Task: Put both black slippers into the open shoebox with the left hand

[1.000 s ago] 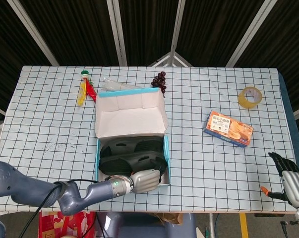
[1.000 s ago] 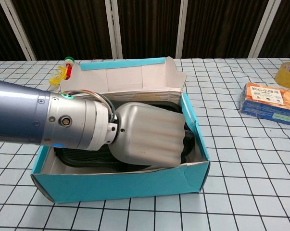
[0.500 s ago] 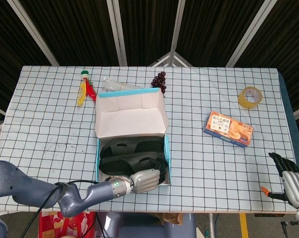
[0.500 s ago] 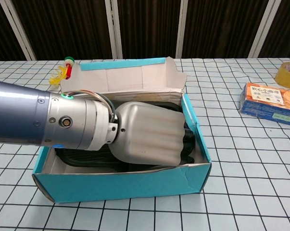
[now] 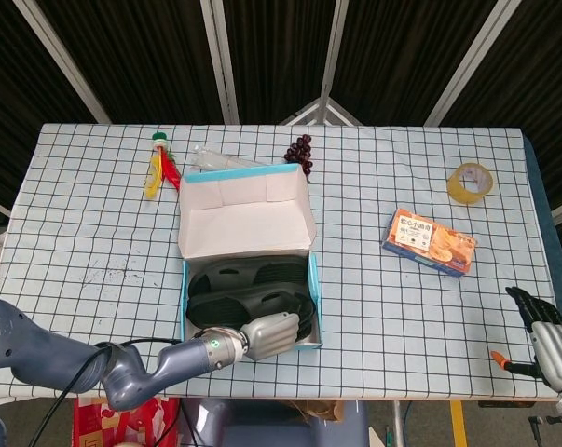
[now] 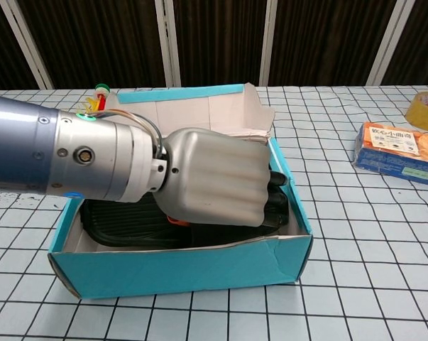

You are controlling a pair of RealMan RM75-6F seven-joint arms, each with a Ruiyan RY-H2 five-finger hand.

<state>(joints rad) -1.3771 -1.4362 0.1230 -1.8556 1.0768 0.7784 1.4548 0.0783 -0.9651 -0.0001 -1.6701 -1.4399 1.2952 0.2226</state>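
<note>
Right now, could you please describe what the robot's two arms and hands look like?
The left arm is a smooth blue-grey tube ending in a silver wrist section with a green light ring, a blue mark and loose dark cables. The left hand has a rounded silver metal shell with black fingers. The right hand shows black fingers on a silver base with a small orange part.

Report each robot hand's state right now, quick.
Left robot hand: over the shoebox, above the slippers; fingers partly hidden, cannot tell.
Right robot hand: at the table edge, holding nothing, fingers apart; open.
</note>
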